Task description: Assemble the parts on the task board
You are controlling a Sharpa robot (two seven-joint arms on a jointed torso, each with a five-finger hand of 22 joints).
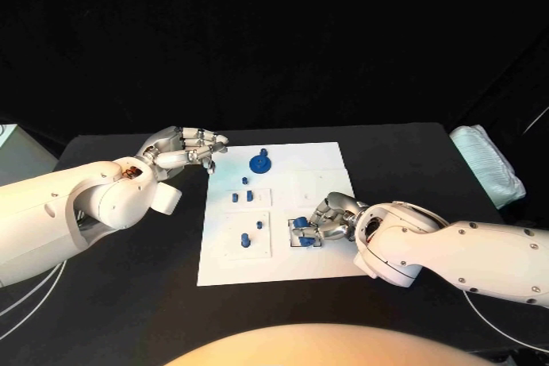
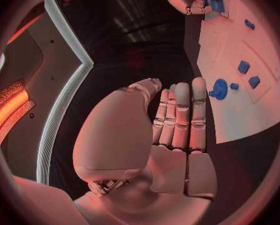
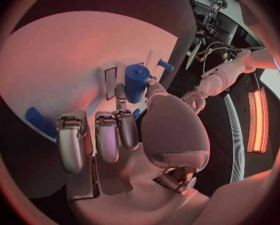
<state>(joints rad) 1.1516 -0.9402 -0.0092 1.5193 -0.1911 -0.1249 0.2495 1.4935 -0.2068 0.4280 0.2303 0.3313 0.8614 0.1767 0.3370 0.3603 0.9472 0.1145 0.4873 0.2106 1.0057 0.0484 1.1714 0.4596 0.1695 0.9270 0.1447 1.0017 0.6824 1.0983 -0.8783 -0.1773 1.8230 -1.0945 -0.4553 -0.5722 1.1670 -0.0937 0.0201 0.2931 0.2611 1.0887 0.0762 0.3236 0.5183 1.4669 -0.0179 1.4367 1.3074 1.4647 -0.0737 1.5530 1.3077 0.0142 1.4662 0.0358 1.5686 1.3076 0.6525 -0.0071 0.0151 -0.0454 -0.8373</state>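
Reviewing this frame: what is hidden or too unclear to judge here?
- Head view: the right hand covers the small blue part and the white task board slot under it, so seating cannot be told.
- Right wrist view: its fingers hide the blue cylinder's base.
- Head view: the left hand hovers off the board; its palm is hidden.

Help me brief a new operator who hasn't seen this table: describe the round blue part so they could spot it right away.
Start at the white task board in the middle of the black table. Go to its far edge, the side near the left hand: the round blue part lies there. It is a wide disc with a raised hub, while the other blue pieces nearby are small and narrow.
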